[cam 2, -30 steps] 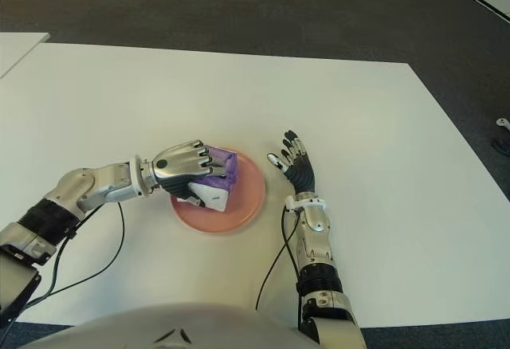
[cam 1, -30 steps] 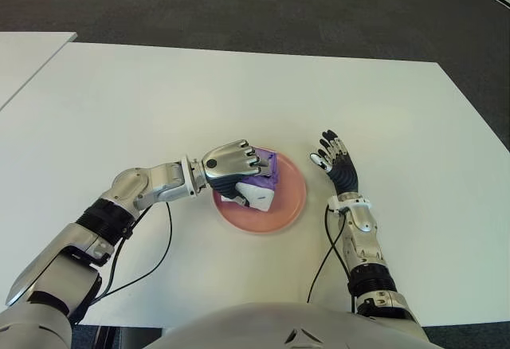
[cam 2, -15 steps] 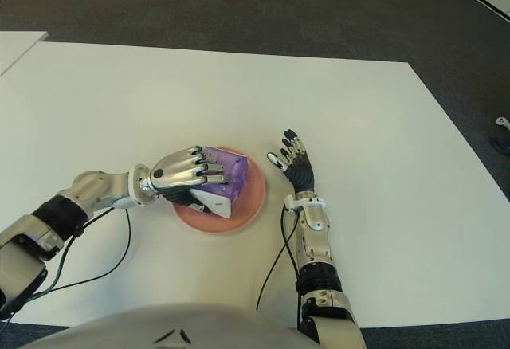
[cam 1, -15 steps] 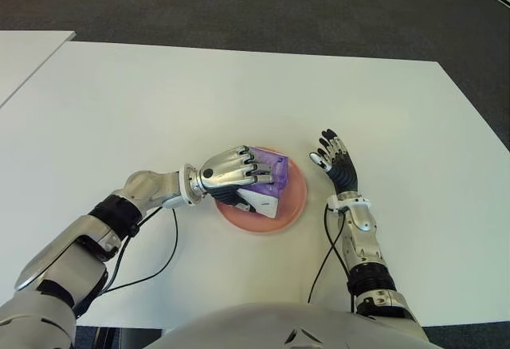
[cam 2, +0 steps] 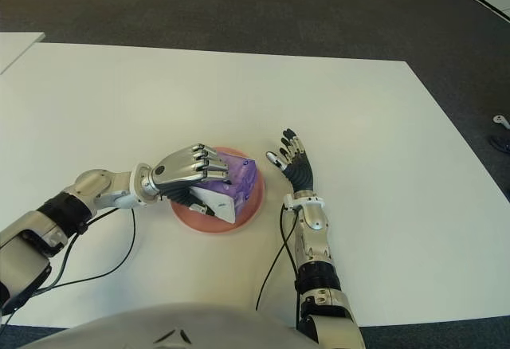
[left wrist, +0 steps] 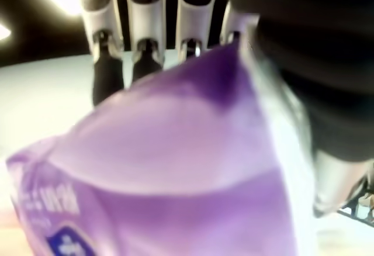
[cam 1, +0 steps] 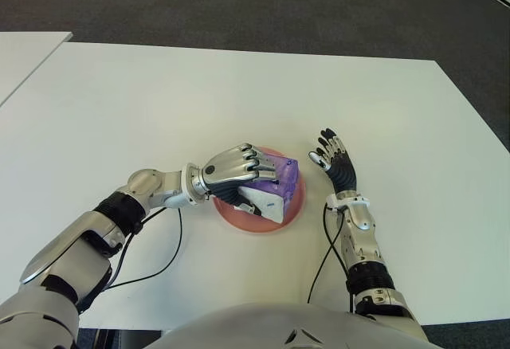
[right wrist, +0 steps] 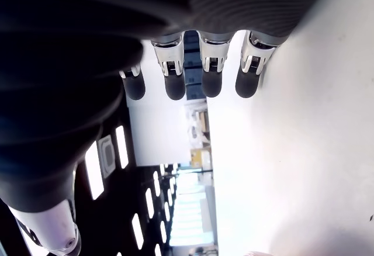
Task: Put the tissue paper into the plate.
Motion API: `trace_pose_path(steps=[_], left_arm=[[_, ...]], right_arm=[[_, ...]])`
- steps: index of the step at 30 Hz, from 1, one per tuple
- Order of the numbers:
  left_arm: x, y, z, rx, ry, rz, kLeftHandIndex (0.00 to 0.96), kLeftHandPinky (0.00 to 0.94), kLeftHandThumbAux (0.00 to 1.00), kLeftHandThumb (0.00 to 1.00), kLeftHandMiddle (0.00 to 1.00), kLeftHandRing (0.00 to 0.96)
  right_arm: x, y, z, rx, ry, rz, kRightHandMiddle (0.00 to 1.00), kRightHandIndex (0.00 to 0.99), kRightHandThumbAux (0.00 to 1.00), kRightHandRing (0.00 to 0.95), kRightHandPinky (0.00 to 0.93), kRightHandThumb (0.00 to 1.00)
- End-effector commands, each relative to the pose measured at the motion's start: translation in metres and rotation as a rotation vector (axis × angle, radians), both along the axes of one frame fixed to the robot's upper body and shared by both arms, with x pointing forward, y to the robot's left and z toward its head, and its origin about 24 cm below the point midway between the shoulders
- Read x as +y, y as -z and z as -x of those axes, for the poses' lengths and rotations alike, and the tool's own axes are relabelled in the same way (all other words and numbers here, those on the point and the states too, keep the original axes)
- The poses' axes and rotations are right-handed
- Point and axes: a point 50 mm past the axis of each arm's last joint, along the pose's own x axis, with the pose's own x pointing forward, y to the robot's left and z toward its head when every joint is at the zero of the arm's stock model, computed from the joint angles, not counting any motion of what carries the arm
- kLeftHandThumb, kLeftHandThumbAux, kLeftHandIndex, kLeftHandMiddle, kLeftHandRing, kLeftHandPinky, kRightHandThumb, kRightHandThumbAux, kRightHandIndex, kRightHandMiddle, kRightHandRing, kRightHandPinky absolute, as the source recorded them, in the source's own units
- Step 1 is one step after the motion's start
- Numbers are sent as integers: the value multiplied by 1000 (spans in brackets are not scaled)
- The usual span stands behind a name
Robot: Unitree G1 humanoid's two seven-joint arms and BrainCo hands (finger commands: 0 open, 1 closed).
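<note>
One left hand (cam 1: 231, 172) gripping tissue pack (cam 1: 275, 189) over plate (cam 1: 263, 223), right hand (cam 1: 335, 162) spread

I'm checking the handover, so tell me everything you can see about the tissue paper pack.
The tissue paper pack is a soft purple plastic packet with a white end panel and white printing. The left hand grips it from above, fingers curled over its top. It sits tilted over the pink plate, toward the side nearer the right hand; whether it touches the plate is unclear.

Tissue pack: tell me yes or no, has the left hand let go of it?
No: the left hand has its fingers wrapped over the purple tissue pack above the pink plate.
</note>
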Motion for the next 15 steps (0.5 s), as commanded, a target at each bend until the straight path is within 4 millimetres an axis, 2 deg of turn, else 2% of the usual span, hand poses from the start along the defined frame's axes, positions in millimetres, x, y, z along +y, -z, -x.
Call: trace_pose_path(steps=[1, 4, 6, 8, 15], left_arm=[[17, -6, 11, 209, 4, -180, 145, 89, 573, 216, 184, 137], [18, -10, 12, 288, 3, -204, 52, 29, 491, 132, 62, 44], [17, -8, 12, 360, -6, -210, 26, 14, 449, 109, 32, 22], [16, -9, 12, 412, -12, -213, 13, 7, 417, 98, 16, 11], [21, -32, -2, 488, -51, -191, 0, 0, 329, 92, 0, 0]], right_arm=[[-1, 45, 31, 236, 13, -29, 0, 0, 692, 0, 0, 2], [-1, 45, 31, 236, 11, -28, 0, 0, 682, 0, 0, 0], [-1, 45, 31, 237, 11, -26, 0, 0, 676, 0, 0, 0], [-1, 45, 31, 238, 10, -25, 0, 0, 671, 0, 0, 0], [-1, 45, 32, 241, 10, -28, 0, 0, 662, 0, 0, 0]])
